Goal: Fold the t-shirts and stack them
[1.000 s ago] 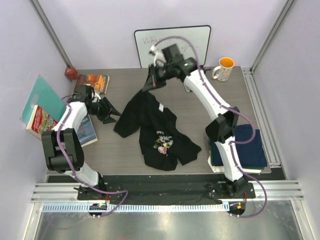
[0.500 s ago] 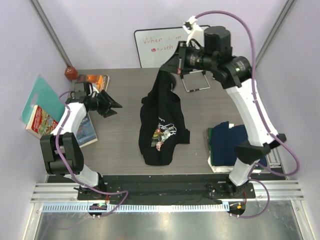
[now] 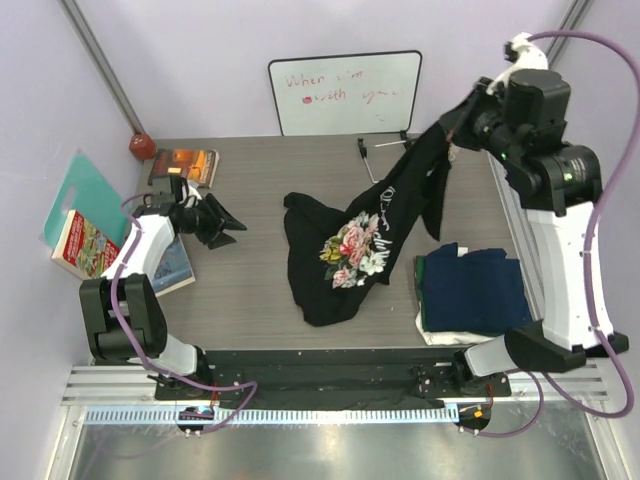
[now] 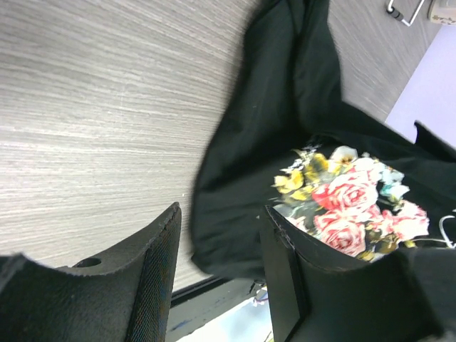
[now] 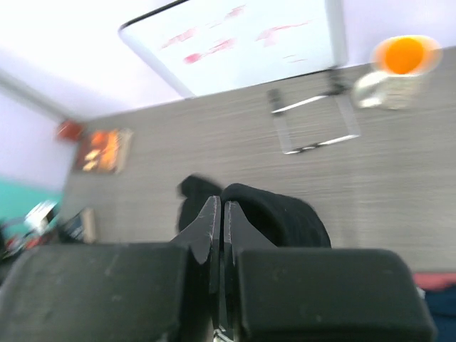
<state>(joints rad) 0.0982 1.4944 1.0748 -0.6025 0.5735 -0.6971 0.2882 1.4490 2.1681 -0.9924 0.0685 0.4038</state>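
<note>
Flowers in pink and white show on the front of the big soft black t-shirt. One corner of it is held high up at the far right. The rest hangs down in a slant, and its low end lies bunched on the grey wooden table near the middle. The right gripper has its two fingers pinched tight on that high corner of black cloth. Just to the right of the low end, a folded dark blue t-shirt sits on top of a small pile, with a folded white t-shirt at the bottom. The left gripper is low over the table on the left side, apart from the black shirt. Its fingers are spread and nothing is between them. Past it lie some colourful books, and a white board stands at the back.

I think the step in hand is lifting the black shirt out so it can be laid flat. It is not folded yet. Next, the shirt needs to come down smooth, and the left gripper needs to grab another corner to pull it straight.
</note>
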